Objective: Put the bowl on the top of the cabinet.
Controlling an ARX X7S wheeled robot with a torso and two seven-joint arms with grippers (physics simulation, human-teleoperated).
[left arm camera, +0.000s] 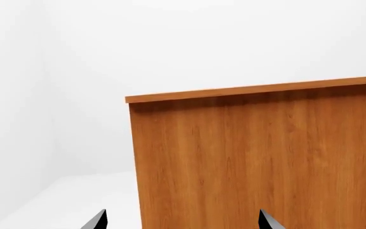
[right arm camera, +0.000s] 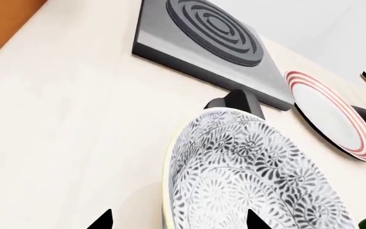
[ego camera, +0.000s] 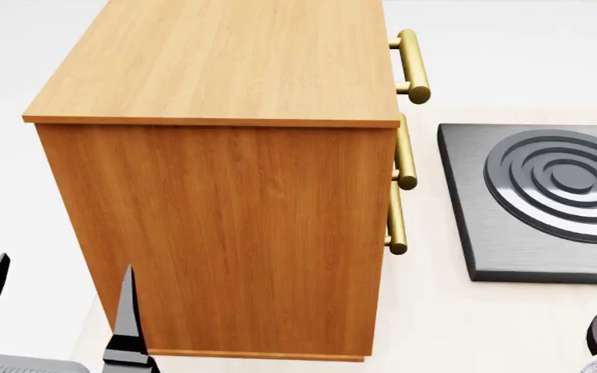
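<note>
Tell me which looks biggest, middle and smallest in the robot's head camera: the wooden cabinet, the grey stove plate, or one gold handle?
1. The cabinet fills most of the picture.
2. The grey stove plate, partly cut off at the edge.
3. The gold handle, clearly smallest.

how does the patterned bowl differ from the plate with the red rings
The bowl is deep and covered all over in a dark grey floral pattern; the plate is flat and plain white with red rings only at its rim. The bowl sits near the right gripper, in front of the burner block; the plate lies beyond that block. Both are round, white-based dishes on the pale counter.
</note>
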